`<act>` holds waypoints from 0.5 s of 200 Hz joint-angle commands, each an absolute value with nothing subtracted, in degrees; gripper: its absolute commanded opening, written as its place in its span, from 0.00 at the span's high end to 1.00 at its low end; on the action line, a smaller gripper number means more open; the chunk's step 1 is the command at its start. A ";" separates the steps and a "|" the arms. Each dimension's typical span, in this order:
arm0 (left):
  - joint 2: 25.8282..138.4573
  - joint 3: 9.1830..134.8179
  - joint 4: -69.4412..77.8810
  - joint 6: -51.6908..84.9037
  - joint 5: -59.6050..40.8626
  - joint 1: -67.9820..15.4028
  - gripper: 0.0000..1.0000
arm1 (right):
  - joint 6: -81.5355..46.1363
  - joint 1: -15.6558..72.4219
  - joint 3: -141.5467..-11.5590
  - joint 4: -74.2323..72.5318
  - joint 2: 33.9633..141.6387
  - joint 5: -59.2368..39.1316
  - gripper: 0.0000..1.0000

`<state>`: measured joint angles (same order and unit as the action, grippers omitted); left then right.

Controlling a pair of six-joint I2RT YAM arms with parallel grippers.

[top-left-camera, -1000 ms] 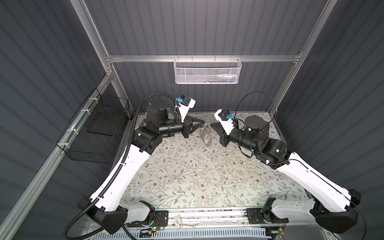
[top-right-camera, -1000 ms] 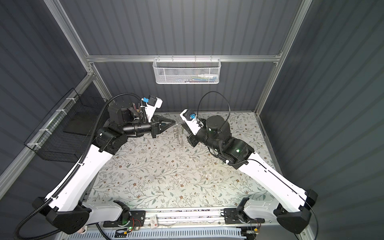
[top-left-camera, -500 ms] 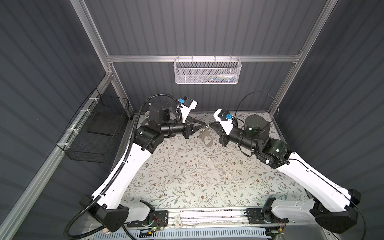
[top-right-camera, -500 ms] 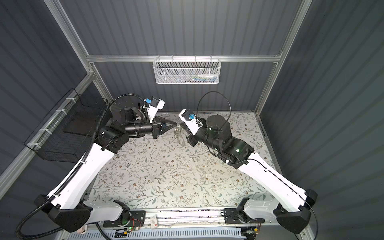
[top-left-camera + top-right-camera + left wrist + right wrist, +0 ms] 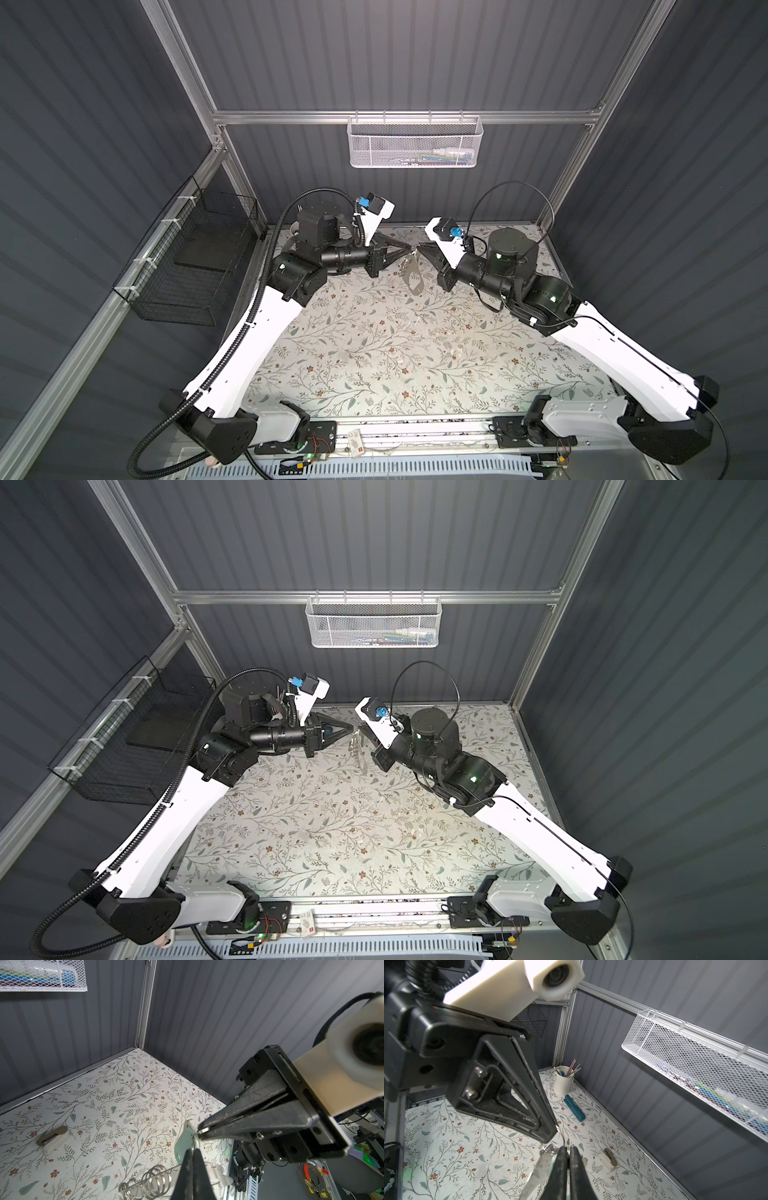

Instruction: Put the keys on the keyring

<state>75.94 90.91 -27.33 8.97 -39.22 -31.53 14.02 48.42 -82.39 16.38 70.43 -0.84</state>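
Observation:
Both grippers meet tip to tip in mid-air over the back middle of the table. My left gripper (image 5: 409, 250) (image 5: 351, 729) (image 5: 193, 1150) is shut on a thin wire ring. The flat grey keyring (image 5: 412, 272) (image 5: 356, 750) (image 5: 145, 1183) (image 5: 538, 1169), with several silver rings on its edge, hangs just under it. My right gripper (image 5: 419, 248) (image 5: 360, 728) (image 5: 568, 1147) is shut on a wire ring too. The keys show only as a mint-green tag (image 5: 182, 1145) between the two tips. The brass key is hidden.
A tan-and-white lump (image 5: 53, 1139) (image 5: 608, 1159) lies on the floral mat. A teal oblong case (image 5: 574, 1110) and a white cup of pens (image 5: 563, 1080) stand in the back left corner. A white mesh basket (image 5: 413, 143) hangs on the back wall, a black wire basket (image 5: 195, 257) on the left wall.
The left arm has hardly moved. Both grippers stay shut with their tips together, and the keyring still hangs between them.

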 commanded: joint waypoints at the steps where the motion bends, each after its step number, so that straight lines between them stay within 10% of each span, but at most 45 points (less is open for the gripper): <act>1: 76.11 92.80 -26.58 8.06 -40.16 -31.55 1.00 | 14.68 48.69 -83.59 16.37 70.84 -0.48 0.92; 100: 75.90 92.52 -25.57 8.70 -35.68 -31.55 1.00 | 15.51 49.53 -82.37 17.63 70.14 -1.68 0.92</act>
